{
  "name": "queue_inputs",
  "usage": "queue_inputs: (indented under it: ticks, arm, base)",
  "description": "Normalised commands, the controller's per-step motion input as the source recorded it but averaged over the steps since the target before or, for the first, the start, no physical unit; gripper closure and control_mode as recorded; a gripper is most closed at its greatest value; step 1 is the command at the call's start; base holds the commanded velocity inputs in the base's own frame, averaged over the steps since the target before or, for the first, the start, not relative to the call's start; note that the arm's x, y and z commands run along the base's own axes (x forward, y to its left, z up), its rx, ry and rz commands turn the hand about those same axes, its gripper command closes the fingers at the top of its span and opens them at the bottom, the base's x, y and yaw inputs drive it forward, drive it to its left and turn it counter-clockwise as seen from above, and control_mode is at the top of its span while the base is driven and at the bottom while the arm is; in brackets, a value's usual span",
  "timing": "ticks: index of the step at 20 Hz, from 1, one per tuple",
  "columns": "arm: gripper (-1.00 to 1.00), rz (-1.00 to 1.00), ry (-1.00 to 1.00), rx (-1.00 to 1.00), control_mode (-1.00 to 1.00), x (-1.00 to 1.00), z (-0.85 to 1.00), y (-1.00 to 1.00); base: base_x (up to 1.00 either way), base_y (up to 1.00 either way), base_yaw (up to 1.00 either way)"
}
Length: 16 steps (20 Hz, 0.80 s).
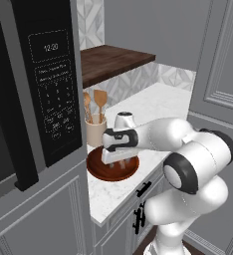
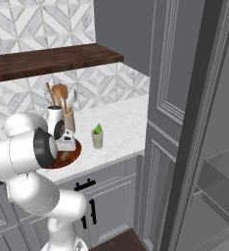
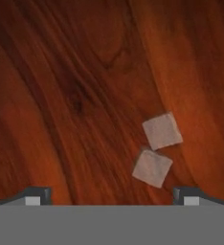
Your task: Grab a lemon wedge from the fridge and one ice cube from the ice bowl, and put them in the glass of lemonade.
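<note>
While the gripper (image 3: 111, 198) is held low inside the ice bowl (image 1: 95, 172), its jaws spread wide and empty, the left fingertip (image 3: 33, 196) is seen over bare wood. Two pale cubes lie corner to corner toward the right fingertip (image 3: 190, 196); the nearer ice cube (image 3: 152, 167) sits right of centre. A small shift rightward is judged necessary. On the counter (image 2: 121, 125), the glass of lemonade (image 2: 97, 139) already carries the lemon wedge (image 2: 98, 129).
</note>
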Motion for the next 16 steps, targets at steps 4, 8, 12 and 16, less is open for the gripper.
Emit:
queue_inputs:
  ticks: [4, 8, 12, 16]
  arm:
    - [-1.00, 0.00, 0.03, 0.00, -1.00, 0.00, -0.30, 0.00]
    - [-1.00, 0.00, 0.03, 0.00, -1.00, 0.00, -0.18, 0.09]
    - [-1.00, 0.00, 0.00, 0.00, -1.00, 0.03, -0.06, 0.07]
    - [-1.00, 0.00, 0.00, 0.00, -1.00, 0.01, -0.01, 0.00]
  base:
    - [0.00, 0.00, 0.00]
    - [0.00, 0.00, 0.00]
    - [0.00, 0.00, 0.00]
    - [0.00, 0.00, 0.00]
